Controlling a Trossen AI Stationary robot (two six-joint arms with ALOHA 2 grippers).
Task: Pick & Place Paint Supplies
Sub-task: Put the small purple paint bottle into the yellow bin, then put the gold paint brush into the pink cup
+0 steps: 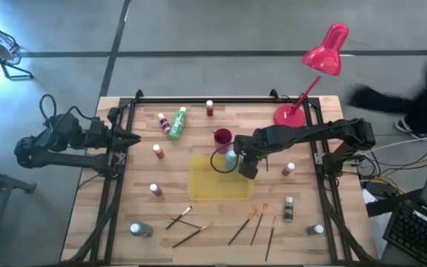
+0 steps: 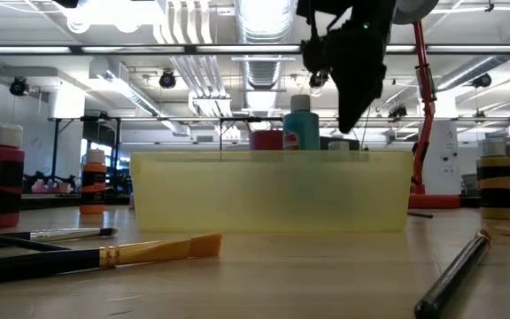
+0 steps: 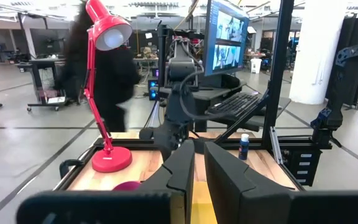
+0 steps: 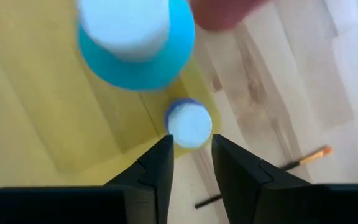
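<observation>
Right end effector (image 1: 245,169) hangs mid-frame over yellow tray (image 1: 206,189), fingers slightly apart, holding nothing. Light blue bottle (image 1: 231,157) stands at tray's top-right corner. Rest undone: bottles, brushes (image 1: 187,236) scattered across worktop (image 1: 136,196). Left end effector (image 1: 128,139) idle at left, near-closed, empty.

A person (image 3: 104,68) behind the red lamp (image 3: 107,37) is blurred; the yellow tray (image 2: 268,190) hides the blue bottle's (image 2: 301,124) base
</observation>
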